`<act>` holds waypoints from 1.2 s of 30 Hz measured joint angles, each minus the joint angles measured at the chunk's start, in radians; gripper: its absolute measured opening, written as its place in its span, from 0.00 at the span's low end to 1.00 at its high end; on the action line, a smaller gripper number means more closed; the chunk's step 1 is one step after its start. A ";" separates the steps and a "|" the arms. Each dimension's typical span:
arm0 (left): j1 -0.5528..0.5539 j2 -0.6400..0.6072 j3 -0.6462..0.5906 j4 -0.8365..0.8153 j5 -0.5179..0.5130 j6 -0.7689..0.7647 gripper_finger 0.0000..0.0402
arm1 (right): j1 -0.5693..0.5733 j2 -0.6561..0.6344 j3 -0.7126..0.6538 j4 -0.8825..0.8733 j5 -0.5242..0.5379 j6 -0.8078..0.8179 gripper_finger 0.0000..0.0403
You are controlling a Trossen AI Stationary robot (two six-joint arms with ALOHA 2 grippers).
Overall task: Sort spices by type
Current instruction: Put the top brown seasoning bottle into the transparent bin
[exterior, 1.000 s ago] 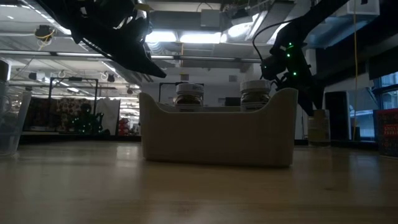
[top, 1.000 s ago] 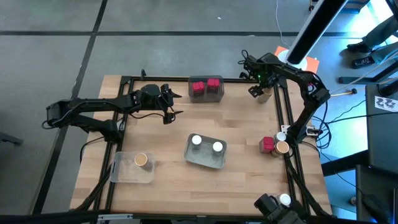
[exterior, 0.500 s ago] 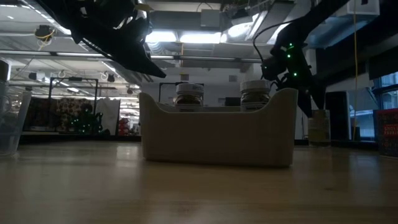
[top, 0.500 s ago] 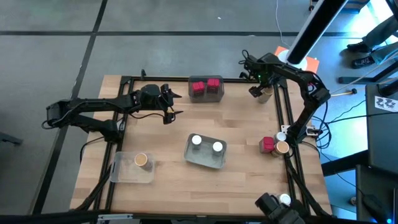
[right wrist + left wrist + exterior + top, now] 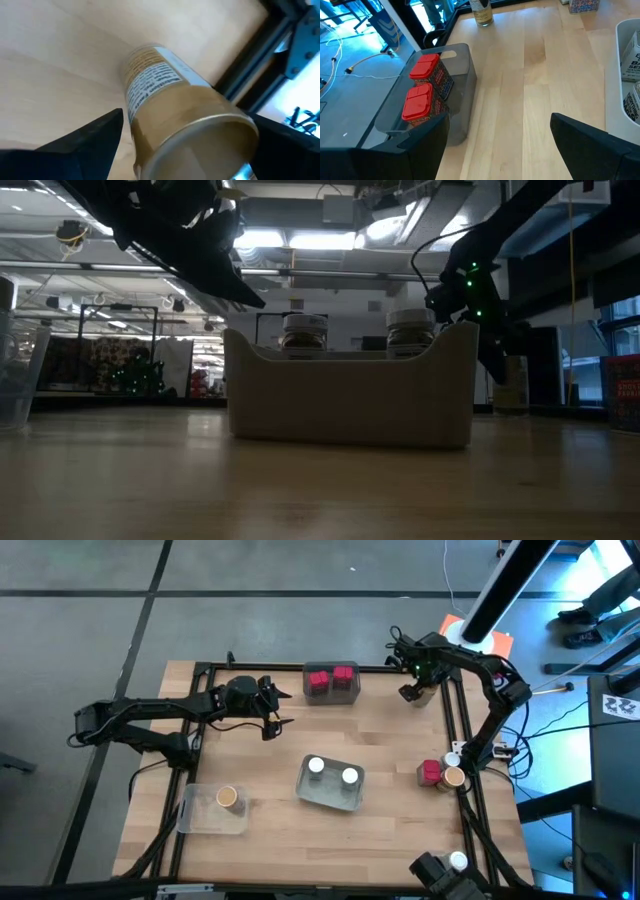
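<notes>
We bring our right gripper [image 5: 412, 690] over the tan-topped jar [image 5: 175, 107] at the bench's [image 5: 390, 750] far right corner, jaws spread either side, not yet closed, since it belongs with its kind in the clear tray [image 5: 200, 820]. Our left gripper [image 5: 272, 718] waits open beside the grey tray [image 5: 455, 95] holding two red jars [image 5: 422, 95].

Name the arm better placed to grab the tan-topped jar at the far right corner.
Right. The right gripper hangs open right over that jar, fingers on either side. The left gripper hovers far across the table, near the red jars' tray.
</notes>
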 joint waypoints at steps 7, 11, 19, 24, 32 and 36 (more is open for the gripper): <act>0.000 0.000 0.000 0.000 0.000 -0.016 0.82 | 0.004 0.001 -0.031 0.021 -0.031 -0.003 0.90; 0.000 0.000 0.000 0.000 0.000 -0.045 0.82 | 0.004 0.001 -0.032 0.029 -0.062 -0.003 0.90; 0.000 0.000 0.000 -0.001 0.000 -0.110 0.82 | 0.004 0.001 -0.032 0.060 -0.072 -0.006 0.89; -0.001 0.000 0.000 -0.001 0.000 -0.141 0.82 | 0.004 0.001 -0.032 0.078 -0.075 -0.045 0.76; -0.019 0.000 0.000 -0.001 -0.006 -0.162 0.82 | 0.032 -0.006 -0.032 0.088 -0.064 -0.094 0.70; -0.066 0.000 0.005 -0.006 -0.027 -0.179 0.82 | 0.097 -0.025 -0.014 0.081 -0.062 -0.104 0.70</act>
